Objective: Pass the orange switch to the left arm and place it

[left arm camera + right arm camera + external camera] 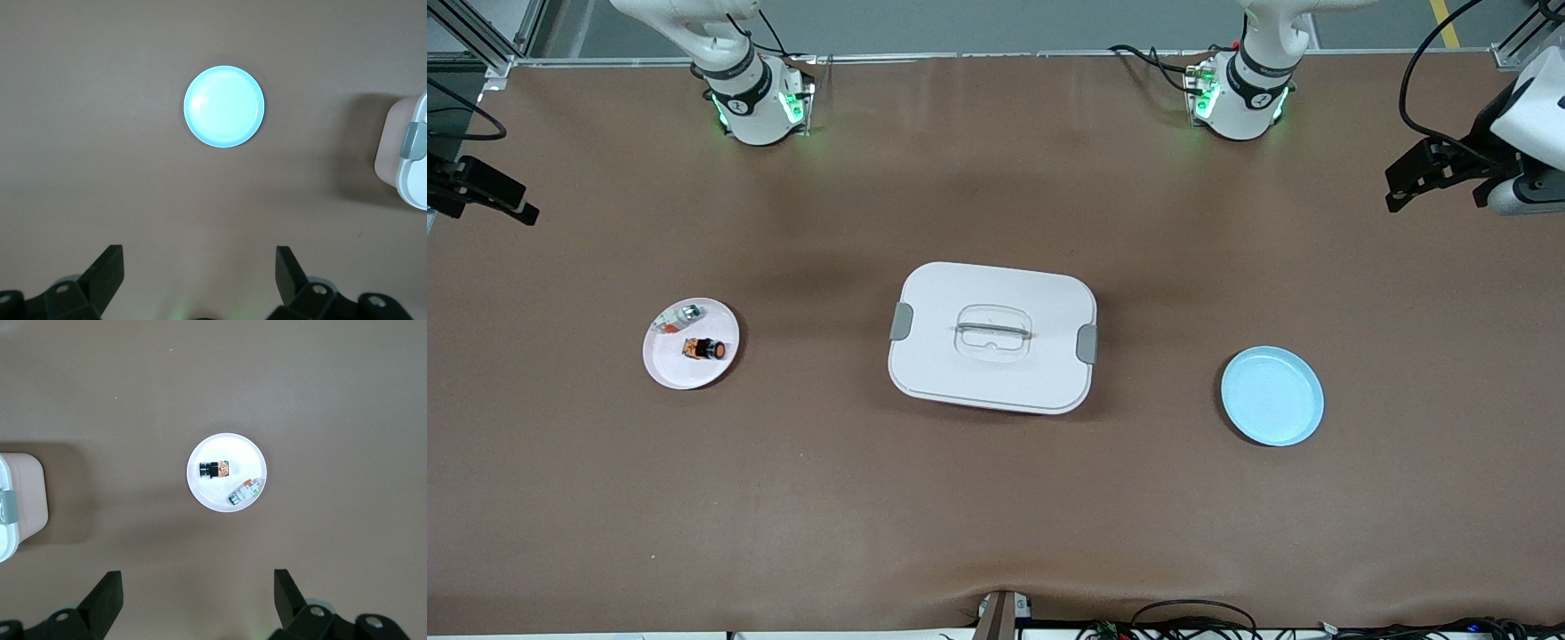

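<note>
Item: orange switch (pixel 705 348), lying on its side on the pale pink plate (pixel 667 364) toward the right arm's end of the table, orange cap facing the front camera; in the right wrist view the switch (pixel 215 470) is showing as a short black body with orange-white marks, sitting on the plate (pixel 207 497) near the plate's middle.

Sharing the plate: a small silver-teal part (pixel 689 312), lying farther from the front camera than the switch, close to the rim and apart from the switch.

Box (pixel 992 336): white, lid on, grey clasps at both ends, recessed handle on top; sitting mid-table between the two plates, well apart from each.

Light blue plate (pixel 1272 396): lying toward the left arm's end of the table, slightly nearer the front camera than the box.

Right gripper (pixel 198 597): hanging high above the brown table (pixel 996 498) at the right arm's end, fingers spread wide apart, holding nothing; the pink plate is showing between the fingertips.

Left gripper (pixel 200 275): hanging high above the table at the left arm's end, fingers likewise spread wide, holding nothing; the blue plate (pixel 224 106) is lying in its view.
</note>
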Available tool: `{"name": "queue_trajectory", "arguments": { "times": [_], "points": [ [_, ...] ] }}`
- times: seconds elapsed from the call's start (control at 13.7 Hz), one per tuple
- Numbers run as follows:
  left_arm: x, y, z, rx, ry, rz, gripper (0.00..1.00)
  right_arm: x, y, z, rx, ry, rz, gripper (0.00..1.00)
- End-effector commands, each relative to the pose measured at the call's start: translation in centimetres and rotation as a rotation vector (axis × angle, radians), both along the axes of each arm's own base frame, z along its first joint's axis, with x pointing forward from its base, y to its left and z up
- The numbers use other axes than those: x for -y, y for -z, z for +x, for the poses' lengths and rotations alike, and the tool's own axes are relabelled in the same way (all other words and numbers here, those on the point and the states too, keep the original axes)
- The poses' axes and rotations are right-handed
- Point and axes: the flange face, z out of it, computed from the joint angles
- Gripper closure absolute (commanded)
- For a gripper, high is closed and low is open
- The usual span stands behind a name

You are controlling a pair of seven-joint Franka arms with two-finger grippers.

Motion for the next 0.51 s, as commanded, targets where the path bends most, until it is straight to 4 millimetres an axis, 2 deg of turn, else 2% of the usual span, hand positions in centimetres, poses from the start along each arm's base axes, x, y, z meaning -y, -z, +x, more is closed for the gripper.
{"name": "queue_trajectory", "arguments": {
  "times": [0.0, 0.44],
  "points": [
    [0.04, -0.55, -0.11, -0.006, 0.011, -0.004, 0.0, 0.26, -0.26, -0.42, 0.008, 0.022, 0.01, 0.0],
    [-0.14, -0.55, -0.09, -0.005, 0.004, -0.003, 0.0, 0.28, -0.29, -0.39, 0.011, 0.021, 0.008, 0.0]
  ]
}}
